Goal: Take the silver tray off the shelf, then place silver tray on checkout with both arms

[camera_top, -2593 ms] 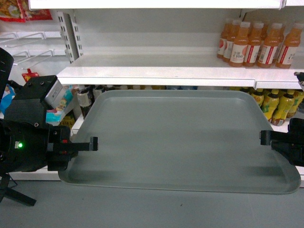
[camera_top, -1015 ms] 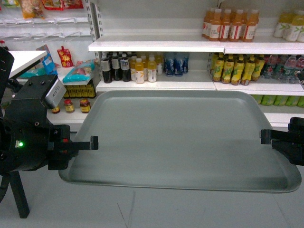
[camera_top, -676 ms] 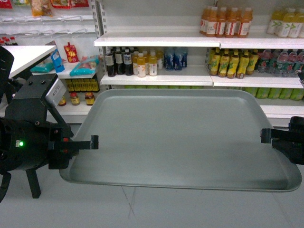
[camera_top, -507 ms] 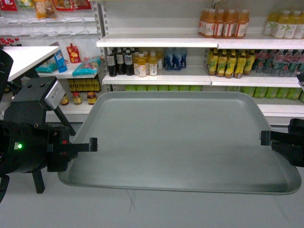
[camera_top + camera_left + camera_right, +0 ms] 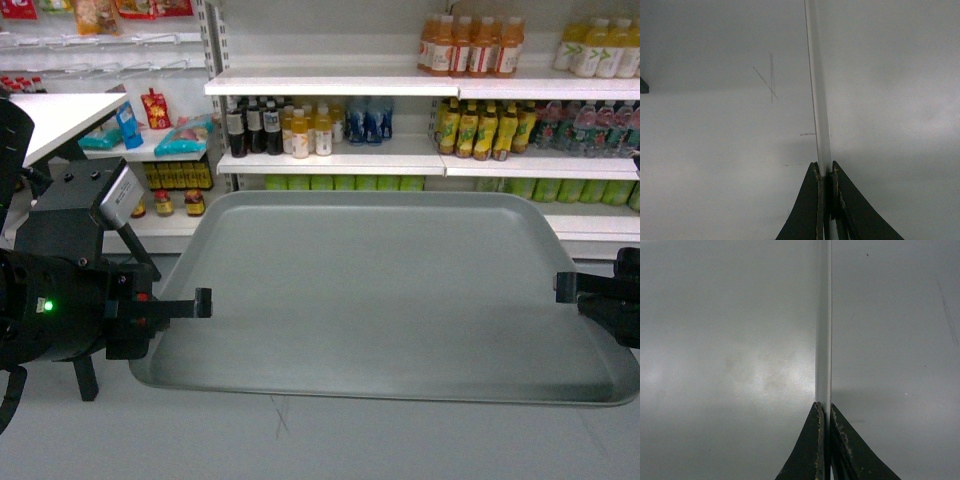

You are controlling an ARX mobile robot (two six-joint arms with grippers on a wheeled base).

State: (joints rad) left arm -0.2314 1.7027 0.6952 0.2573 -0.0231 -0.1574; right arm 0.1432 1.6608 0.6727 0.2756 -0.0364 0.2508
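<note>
Silver tray (image 5: 380,290) held level in air between both grippers, above grey floor (image 5: 300,445). Left gripper (image 5: 200,302) clamped on tray's left rim; right gripper (image 5: 566,288) clamped on right rim. Shelf (image 5: 330,85) with bottles (image 5: 300,125) well beyond tray's far edge.

Brightness: even, cool indoor light, nowhere dim.
Glare: a soft pale sheen on the silver tray (image 5: 390,290); a bright patch on it in the right wrist view.
Shadows: faint, soft-edged, near the grippers.
Focus: head view fairly sharp, bottle labels unreadable; wrist views soft, fingers (image 5: 812,210) blurred close to the lens.
</note>
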